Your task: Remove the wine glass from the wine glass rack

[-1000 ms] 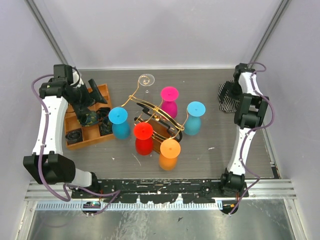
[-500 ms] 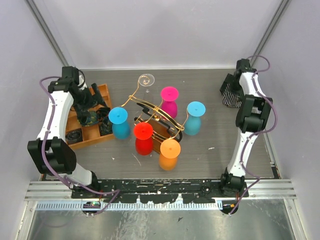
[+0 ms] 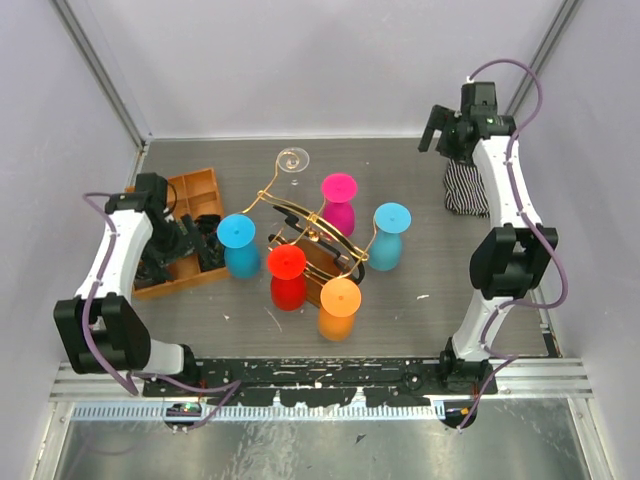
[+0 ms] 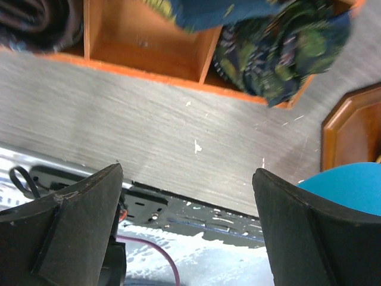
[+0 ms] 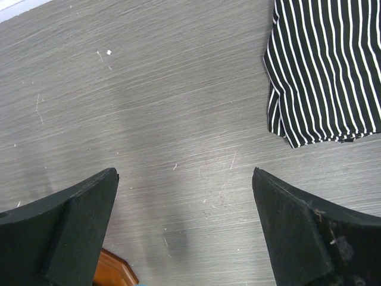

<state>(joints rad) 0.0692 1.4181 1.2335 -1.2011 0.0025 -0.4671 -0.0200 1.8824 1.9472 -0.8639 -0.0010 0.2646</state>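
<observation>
The wine glass rack (image 3: 312, 236), gold wire on a dark brown base, stands mid-table. Around it, feet up, are coloured wine glasses: blue (image 3: 237, 232), red (image 3: 286, 262), orange (image 3: 340, 297), magenta (image 3: 339, 187) and teal (image 3: 392, 218). A clear glass (image 3: 292, 160) sits at its far end. My left gripper (image 3: 172, 243) is open and empty over the orange tray, left of the blue glass (image 4: 348, 186). The rack's base corner (image 4: 351, 128) shows in the left wrist view. My right gripper (image 3: 440, 135) is open and empty at the far right, well away from the rack.
An orange compartment tray (image 3: 190, 186) with dark patterned cloths (image 4: 280, 53) lies at the left. A black-and-white striped cloth (image 3: 463, 190) lies at the far right, also in the right wrist view (image 5: 327, 65). The metal rail (image 3: 320, 375) runs along the near edge.
My left gripper has come nearer and lower over the tray. My right arm has swung to the far edge, off the striped cloth, which now lies uncovered.
</observation>
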